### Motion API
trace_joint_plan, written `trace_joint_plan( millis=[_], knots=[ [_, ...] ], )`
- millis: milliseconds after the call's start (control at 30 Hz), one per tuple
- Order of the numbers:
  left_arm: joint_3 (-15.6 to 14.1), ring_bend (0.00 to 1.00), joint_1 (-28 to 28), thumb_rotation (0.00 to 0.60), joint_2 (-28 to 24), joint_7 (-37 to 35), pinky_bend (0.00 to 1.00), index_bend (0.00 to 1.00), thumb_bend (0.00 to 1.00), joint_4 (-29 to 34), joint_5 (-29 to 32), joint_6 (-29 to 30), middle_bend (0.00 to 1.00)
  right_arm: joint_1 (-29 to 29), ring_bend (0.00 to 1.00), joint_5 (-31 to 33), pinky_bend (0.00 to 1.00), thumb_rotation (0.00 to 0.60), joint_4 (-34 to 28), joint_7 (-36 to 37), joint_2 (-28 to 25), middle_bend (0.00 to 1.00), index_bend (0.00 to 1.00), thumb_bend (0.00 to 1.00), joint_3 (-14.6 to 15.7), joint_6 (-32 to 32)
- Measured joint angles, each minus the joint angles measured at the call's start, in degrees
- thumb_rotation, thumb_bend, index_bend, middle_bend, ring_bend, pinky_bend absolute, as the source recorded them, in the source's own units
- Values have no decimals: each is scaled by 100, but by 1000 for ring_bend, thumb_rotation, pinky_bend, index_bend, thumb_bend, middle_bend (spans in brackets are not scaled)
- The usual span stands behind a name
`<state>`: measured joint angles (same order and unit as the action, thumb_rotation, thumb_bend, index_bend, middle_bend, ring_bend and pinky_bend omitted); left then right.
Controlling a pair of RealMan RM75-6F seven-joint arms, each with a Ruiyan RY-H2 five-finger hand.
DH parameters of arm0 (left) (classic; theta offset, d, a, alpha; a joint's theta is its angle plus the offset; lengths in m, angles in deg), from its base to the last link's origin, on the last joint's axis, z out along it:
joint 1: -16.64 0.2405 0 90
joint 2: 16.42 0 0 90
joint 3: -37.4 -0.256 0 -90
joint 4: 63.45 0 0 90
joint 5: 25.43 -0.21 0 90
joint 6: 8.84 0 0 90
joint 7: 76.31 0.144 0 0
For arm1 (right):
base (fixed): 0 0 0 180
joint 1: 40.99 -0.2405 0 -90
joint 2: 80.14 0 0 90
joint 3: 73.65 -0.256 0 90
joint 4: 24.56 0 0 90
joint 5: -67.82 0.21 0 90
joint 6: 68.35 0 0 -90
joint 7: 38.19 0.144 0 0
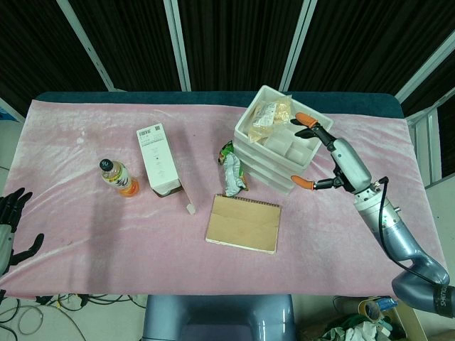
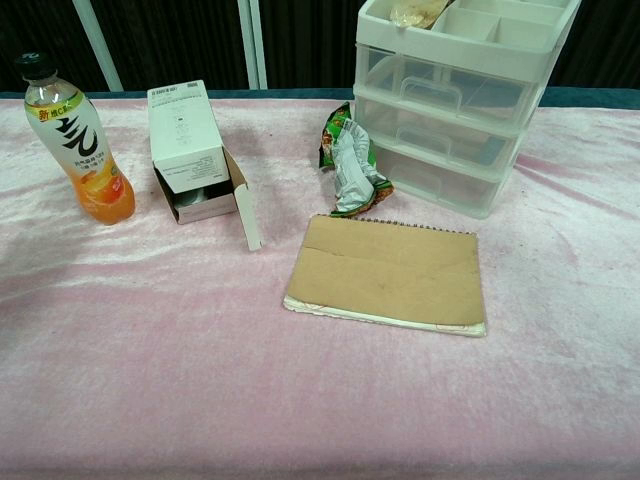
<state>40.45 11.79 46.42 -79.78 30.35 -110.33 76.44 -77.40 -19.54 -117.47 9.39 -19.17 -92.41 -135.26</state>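
The right robot hand (image 1: pixel 320 153) was spread wide and held nothing, with one fingertip at the top rim of the drawers (image 1: pixel 264 153) and another by their front. The drawers stood at the back of the desk (image 1: pixel 85 227), just behind a snack bag (image 1: pixel 232 169) and a notebook (image 1: pixel 244 224). The left robot hand (image 1: pixel 13 224) hung spread and bare over the desk's left end.

Bright, even overhead light on the pink cloth (image 1: pixel 85 234); shadows soft and short beside objects; both views sharp; far background dark; no glare.
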Motion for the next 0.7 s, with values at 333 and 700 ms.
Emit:
trace_joint_plan(
  millis=[333,700],
  knots=[
    [-5,0,23,600,-4,-8,0,36,360,0,-35,60,14,-12,229,12,225,600,-76,-25,-6,122,101,114,115,-12],
    [-24,0,6,600,-21,29,0,36,361,31,-69,30,14,86,230,19,225,600,-141,-128,14,123,101,114,275,-129]
  ],
)
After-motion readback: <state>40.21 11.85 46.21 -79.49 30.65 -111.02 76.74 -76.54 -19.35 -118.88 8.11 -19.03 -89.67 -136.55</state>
